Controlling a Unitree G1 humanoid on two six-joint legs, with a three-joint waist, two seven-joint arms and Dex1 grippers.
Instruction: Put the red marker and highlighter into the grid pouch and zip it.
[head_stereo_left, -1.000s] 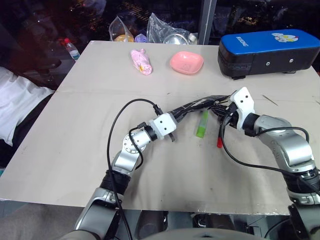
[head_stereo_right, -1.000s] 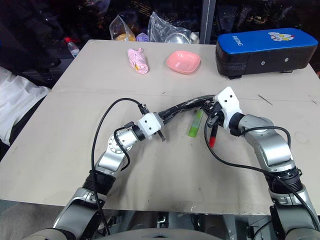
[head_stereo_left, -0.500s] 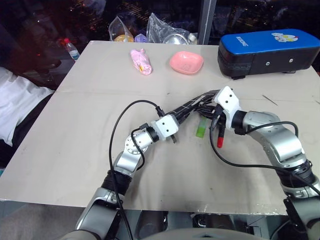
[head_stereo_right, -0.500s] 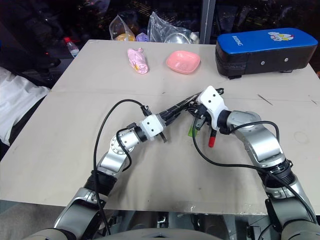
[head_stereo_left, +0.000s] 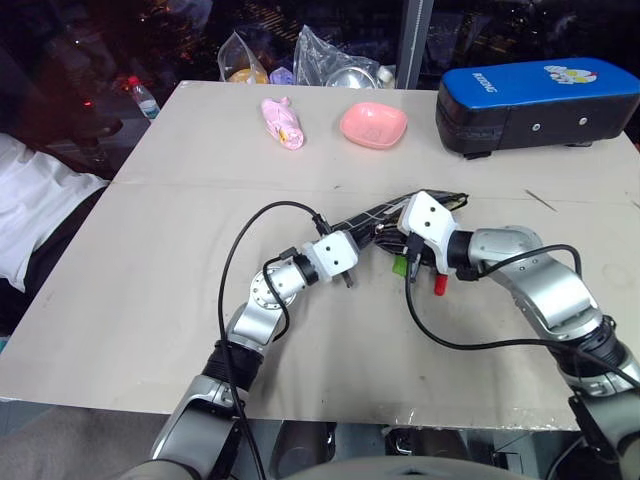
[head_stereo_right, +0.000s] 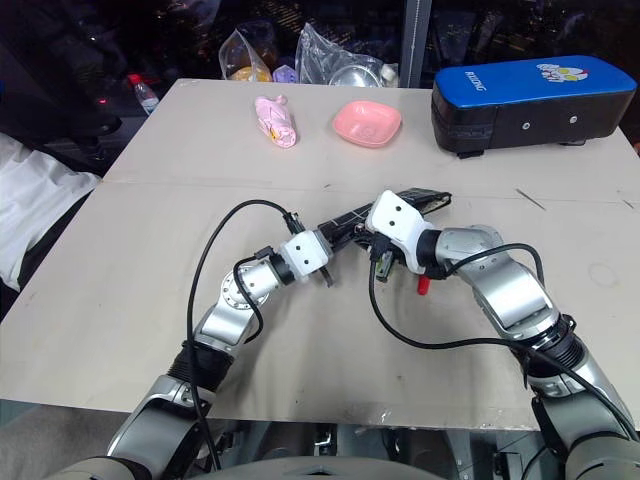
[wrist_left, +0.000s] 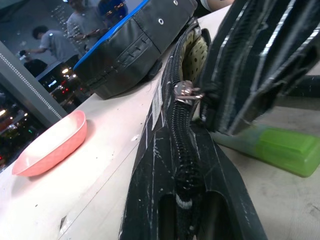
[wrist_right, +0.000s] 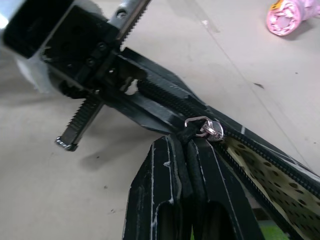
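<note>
The flat black fabric grid pouch (head_stereo_right: 405, 205) with thin white lines lies mid-worktop (head_stereo_right: 150, 290), held off the surface between both hands. Its zip is partly done: closed teeth near the left hand (wrist_left: 187, 210), then a silver slider ring (wrist_right: 204, 126), beyond which pale dotted lining shows. The left hand is clamped on the pouch's end. The right hand (wrist_right: 187, 200) is pinched on the black pull cord. The chunky light-green highlighter (wrist_left: 272, 147) lies just beside the pouch; the red marker's tip (head_stereo_right: 423, 287) pokes out under the right arm.

Even overhead light, dark background (wrist close-ups blur near lens).
</note>
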